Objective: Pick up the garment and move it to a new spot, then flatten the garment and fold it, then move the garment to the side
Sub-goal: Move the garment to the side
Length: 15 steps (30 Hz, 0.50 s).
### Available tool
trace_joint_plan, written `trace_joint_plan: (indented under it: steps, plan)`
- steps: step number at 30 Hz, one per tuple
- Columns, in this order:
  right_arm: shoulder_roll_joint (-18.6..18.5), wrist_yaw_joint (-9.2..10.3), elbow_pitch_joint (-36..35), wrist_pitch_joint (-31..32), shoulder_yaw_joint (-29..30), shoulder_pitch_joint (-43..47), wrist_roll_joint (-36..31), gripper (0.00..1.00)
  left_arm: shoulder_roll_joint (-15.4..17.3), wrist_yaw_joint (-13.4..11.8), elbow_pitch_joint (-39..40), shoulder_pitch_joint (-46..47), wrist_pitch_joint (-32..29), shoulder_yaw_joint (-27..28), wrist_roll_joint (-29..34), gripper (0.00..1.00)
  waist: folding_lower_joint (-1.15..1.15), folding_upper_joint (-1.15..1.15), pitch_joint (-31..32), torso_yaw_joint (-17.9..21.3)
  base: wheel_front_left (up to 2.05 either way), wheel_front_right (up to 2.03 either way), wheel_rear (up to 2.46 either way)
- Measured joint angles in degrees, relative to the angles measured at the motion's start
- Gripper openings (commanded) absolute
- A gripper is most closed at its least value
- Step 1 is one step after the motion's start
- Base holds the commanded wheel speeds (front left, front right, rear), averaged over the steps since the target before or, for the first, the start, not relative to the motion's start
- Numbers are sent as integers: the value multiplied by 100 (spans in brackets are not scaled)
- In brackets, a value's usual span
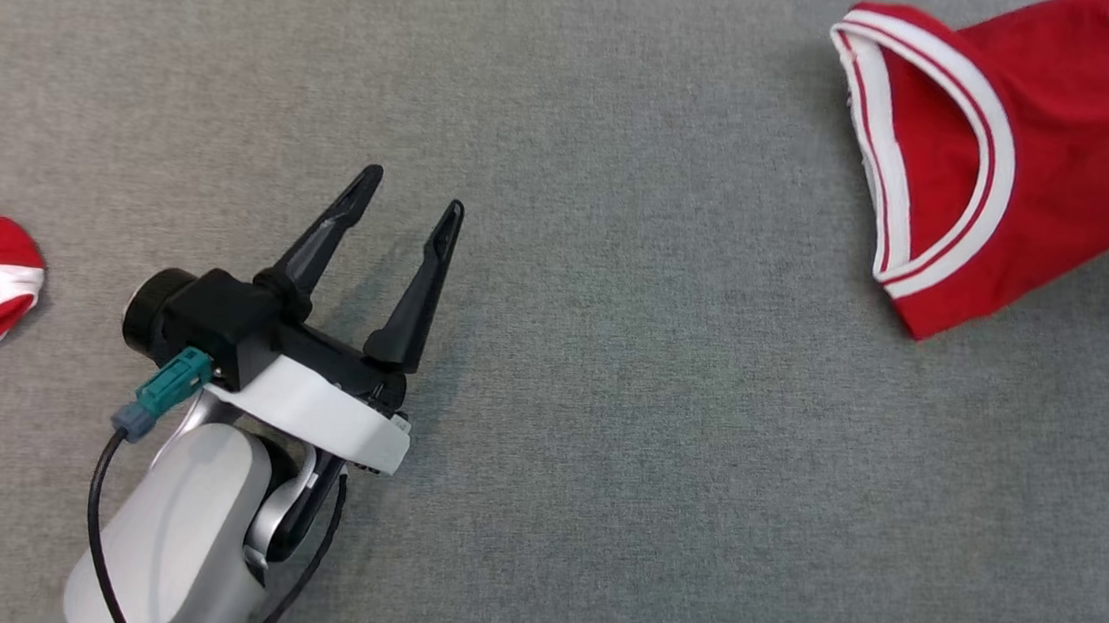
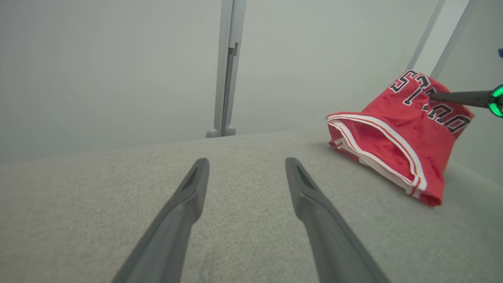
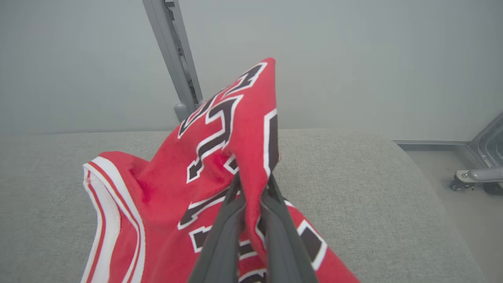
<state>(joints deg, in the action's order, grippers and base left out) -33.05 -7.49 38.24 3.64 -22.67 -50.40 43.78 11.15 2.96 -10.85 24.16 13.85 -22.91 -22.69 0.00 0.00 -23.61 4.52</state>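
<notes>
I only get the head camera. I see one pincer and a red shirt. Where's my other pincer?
Observer: The right pincer is shut on the red jersey, pinching a fold of its lettered front.
Operator: Is the shirt off the ground?
Observer: Partly. The pinched fold is lifted into a peak; the white-trimmed opening rests on the grey surface.
Operator: What's behind it?
Observer: A pale wall with a grey upright post.
</notes>
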Motion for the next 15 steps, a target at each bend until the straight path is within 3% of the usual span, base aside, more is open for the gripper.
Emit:
trace_joint_plan:
  steps: [8,15]
  plan:
    - [83,-1,886,-294,-60,-756,-324,0,141,2,193,210,-74,-22,92,100,0,0,-517,249,0,0,0]
    - [99,-1,1814,-475,-37,-1313,-843,0,208,5,333,313,-79,-48,109,100,0,0,-716,233,0,0,0]
